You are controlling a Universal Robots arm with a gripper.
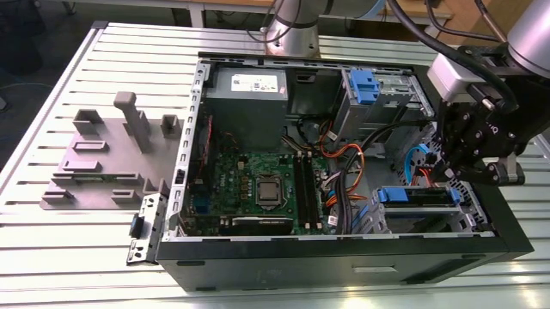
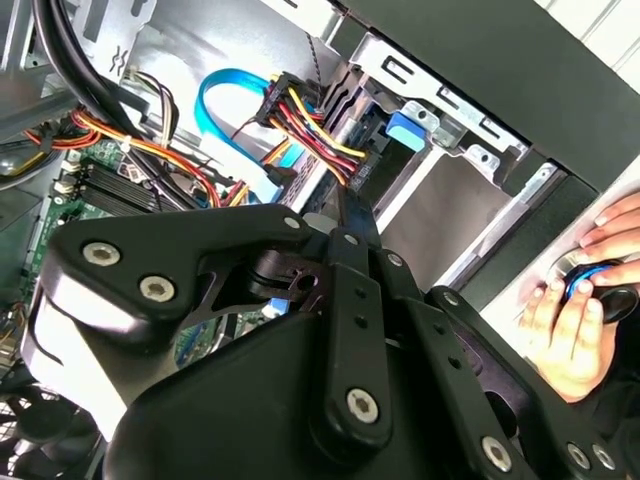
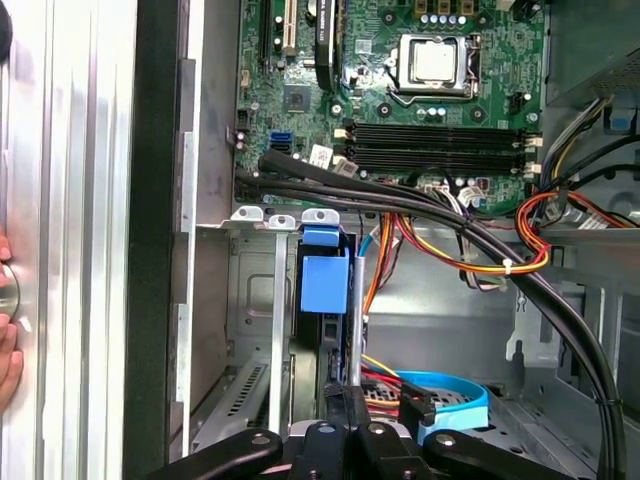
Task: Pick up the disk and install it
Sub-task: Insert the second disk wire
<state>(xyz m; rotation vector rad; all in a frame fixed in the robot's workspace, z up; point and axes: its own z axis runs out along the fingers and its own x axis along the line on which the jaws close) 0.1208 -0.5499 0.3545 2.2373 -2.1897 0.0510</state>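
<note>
— Where do we see the disk (image 1: 418, 197)?
— Seated in the case's (image 1: 344, 254) lower drive bay, at seven o'clock just beneath our gripper (image 1: 468, 168).
— Its grip?
— We are not holding it.

Exterior view: high, angled down from the front onto the open computer case (image 1: 344, 244) lying on the slatted surface (image 1: 86, 238), whole case in frame. First wrist view: close, looking past the claw (image 3: 345, 440) into the drive cage and motherboard (image 3: 420, 100). Second wrist view: close behind the claw linkage; both wrist views share the blue cable (image 2: 225, 85) (image 3: 450, 395).
</note>
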